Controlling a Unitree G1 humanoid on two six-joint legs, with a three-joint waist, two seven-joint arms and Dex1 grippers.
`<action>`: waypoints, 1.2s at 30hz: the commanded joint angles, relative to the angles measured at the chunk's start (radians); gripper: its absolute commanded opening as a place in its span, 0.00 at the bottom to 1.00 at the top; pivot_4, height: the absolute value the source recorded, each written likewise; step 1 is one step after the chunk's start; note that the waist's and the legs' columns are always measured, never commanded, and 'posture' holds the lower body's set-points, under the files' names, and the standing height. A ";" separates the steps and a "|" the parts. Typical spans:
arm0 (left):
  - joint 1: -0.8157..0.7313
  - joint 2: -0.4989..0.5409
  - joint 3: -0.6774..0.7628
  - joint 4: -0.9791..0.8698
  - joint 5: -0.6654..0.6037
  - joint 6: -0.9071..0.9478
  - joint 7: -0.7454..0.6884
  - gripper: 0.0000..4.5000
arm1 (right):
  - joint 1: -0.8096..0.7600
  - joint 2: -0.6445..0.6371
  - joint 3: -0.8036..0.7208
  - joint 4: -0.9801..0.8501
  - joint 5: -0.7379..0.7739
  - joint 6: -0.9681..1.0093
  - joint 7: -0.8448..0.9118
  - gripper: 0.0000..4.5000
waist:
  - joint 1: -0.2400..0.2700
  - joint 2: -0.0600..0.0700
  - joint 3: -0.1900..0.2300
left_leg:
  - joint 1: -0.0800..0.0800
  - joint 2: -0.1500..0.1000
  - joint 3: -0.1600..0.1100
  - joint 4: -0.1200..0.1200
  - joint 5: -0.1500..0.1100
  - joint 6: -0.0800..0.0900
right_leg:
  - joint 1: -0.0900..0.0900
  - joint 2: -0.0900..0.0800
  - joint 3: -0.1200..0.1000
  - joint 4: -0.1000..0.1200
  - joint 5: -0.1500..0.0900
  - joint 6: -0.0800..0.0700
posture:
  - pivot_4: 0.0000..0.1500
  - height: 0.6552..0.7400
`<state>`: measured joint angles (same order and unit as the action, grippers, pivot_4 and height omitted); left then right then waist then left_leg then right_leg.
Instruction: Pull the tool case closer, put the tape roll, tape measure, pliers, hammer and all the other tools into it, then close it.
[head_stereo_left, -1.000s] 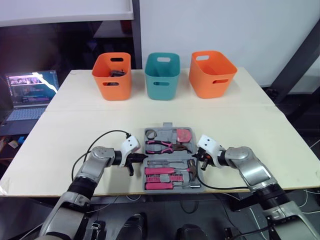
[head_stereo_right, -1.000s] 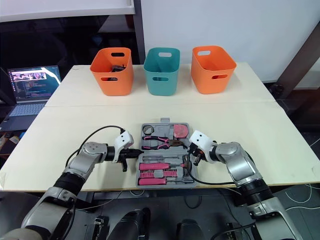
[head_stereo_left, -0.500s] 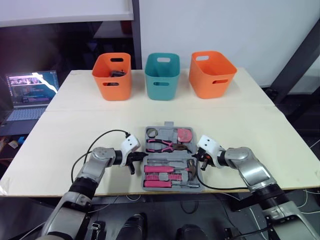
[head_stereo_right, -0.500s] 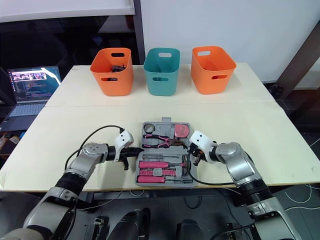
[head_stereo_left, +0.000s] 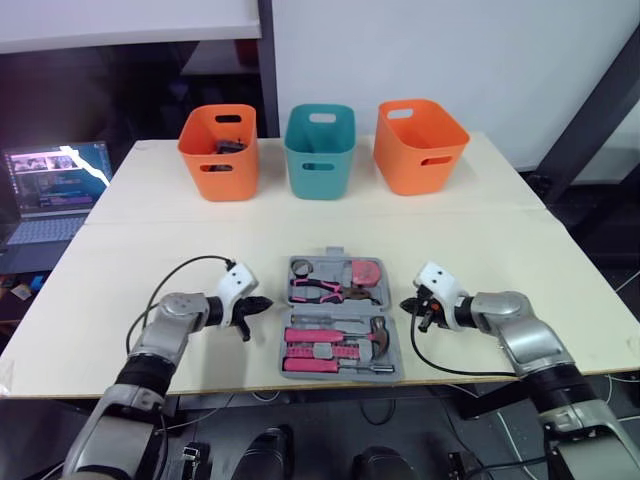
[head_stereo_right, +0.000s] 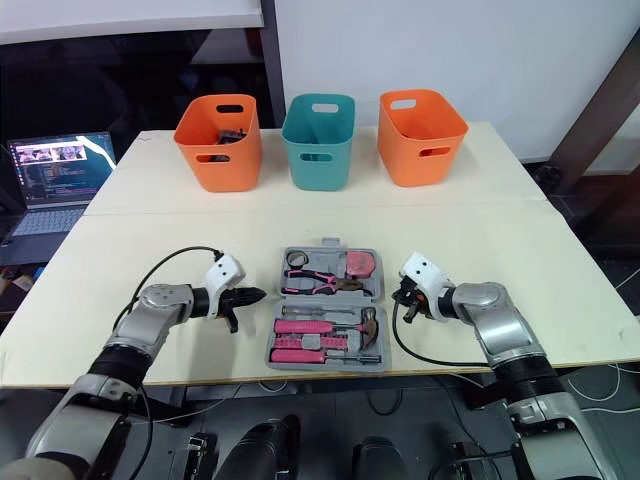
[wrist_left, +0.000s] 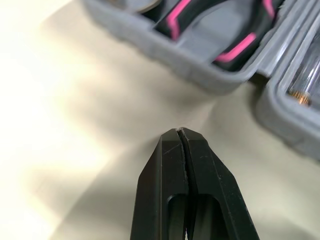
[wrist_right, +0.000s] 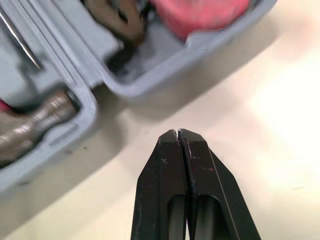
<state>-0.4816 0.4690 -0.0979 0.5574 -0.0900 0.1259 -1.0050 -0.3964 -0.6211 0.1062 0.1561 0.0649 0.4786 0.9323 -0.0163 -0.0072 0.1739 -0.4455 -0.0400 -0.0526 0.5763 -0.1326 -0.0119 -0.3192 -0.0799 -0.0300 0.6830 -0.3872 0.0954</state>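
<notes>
Near the front edge of the counter, about midway across, the tool case lies open and flat, its handle toward the far side. Its far half holds the tape roll at the left, the pink-and-black pliers in the middle and the reddish tape measure at the right. Its near half holds the hammer at the right, with pink-handled tools lying across the rest.

To the left of the case, the left gripper hangs low over the bare counter, pointing at the case's left wall. Its two fingers are pressed together on nothing, and it is near the case but apart from it. To the right, the right gripper points at the case's right wall. It too is pressed together on nothing and stays just clear of the wall.

Along the far side of the counter stand three baskets in a row: an orange basket at the left with something dark inside, a teal basket in the middle and another orange basket at the right. Off the counter's left side, an open laptop shows a lit screen.
</notes>
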 joint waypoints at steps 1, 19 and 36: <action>0.039 0.013 0.048 -0.159 -0.133 -0.005 -0.126 0.00 | 0.032 -0.024 -0.064 -0.161 0.085 0.106 0.011 0.01 | 0.005 0.000 0.000 | -0.001 0.000 0.000 0.000 0.000 0.000 | -0.001 0.000 0.000 0.000 0.000 0.000 | 1.00 1.00; 0.209 -0.010 -0.179 -0.420 -0.133 0.039 -0.238 0.00 | -0.139 0.137 -0.327 0.045 0.354 0.552 -0.256 0.98 | 0.006 0.001 0.001 | -0.005 0.000 0.000 0.000 0.000 0.000 | -0.004 -0.003 0.000 -0.003 0.000 -0.002 | 1.00 1.00; 0.248 -0.043 -0.242 -0.368 -0.014 0.064 -0.051 0.00 | -0.419 0.355 -0.368 0.636 0.391 0.313 -0.192 0.98 | -0.006 0.002 0.001 | 0.002 0.001 0.002 -0.001 0.000 0.001 | 0.000 0.001 0.001 -0.001 0.000 -0.001 | 1.00 1.00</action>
<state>-0.2610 0.4213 -0.3015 0.1574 -0.1417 0.1651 -1.0692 -0.7801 -0.2939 -0.2589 0.7755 0.4304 0.8300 0.6833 -0.0219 -0.0053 0.1747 -0.4436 -0.0391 -0.0508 0.5753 -0.1327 -0.0111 -0.3195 -0.0792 -0.0289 0.6818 -0.3869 0.0939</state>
